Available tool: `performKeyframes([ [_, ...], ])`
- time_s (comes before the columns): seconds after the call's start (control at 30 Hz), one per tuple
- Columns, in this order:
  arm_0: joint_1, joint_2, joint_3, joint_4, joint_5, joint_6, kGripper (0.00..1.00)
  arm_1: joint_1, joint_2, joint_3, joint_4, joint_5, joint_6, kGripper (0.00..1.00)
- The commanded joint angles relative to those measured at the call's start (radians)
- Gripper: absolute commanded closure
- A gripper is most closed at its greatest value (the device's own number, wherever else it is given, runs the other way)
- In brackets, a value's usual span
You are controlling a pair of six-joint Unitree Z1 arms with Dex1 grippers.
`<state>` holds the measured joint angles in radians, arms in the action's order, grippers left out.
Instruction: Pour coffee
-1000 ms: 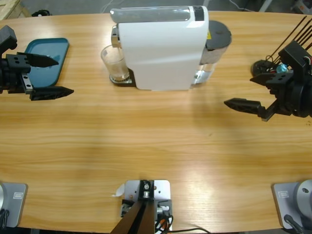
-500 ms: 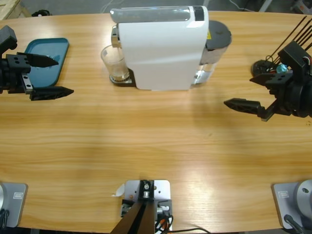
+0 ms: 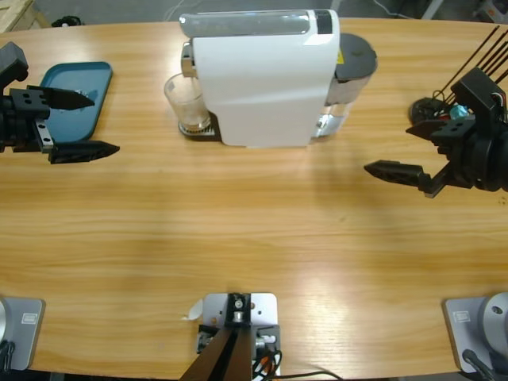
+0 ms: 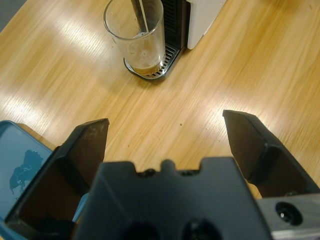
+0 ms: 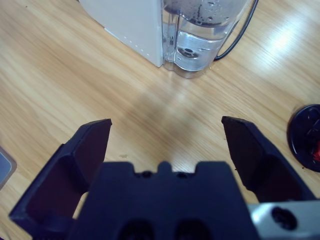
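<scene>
Setting: robotics lab bench, not a home kitchen. Evidence: long pale wooden table (image 3: 254, 238) bare apart from staged props. Landmark is a white boxy capsule coffee machine (image 3: 266, 79) at the far middle. At its spout side, a clear drinking glass (image 3: 185, 103); further out that way, a teal plastic tray (image 3: 75, 95). On its opposite side, a black wire rack at the table's end.

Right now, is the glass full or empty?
Almost empty. The glass stands upright at the coffee machine, with only a thin brown layer of coffee at its bottom.
</scene>
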<state>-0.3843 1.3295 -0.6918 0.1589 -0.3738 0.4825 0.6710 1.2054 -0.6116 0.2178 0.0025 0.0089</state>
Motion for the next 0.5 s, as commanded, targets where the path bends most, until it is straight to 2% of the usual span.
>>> performKeyframes([
  [0.03, 0.010, 0.027, 0.037, -0.013, 0.013, 0.008, 0.000, -0.013, 0.029, 0.019, 0.011, 0.004, -0.001, 0.000],
  [0.5, 0.010, 0.041, 0.037, -0.022, 0.012, 0.008, 0.000, -0.013, 0.034, 0.019, 0.011, 0.007, -0.001, 0.000],
])
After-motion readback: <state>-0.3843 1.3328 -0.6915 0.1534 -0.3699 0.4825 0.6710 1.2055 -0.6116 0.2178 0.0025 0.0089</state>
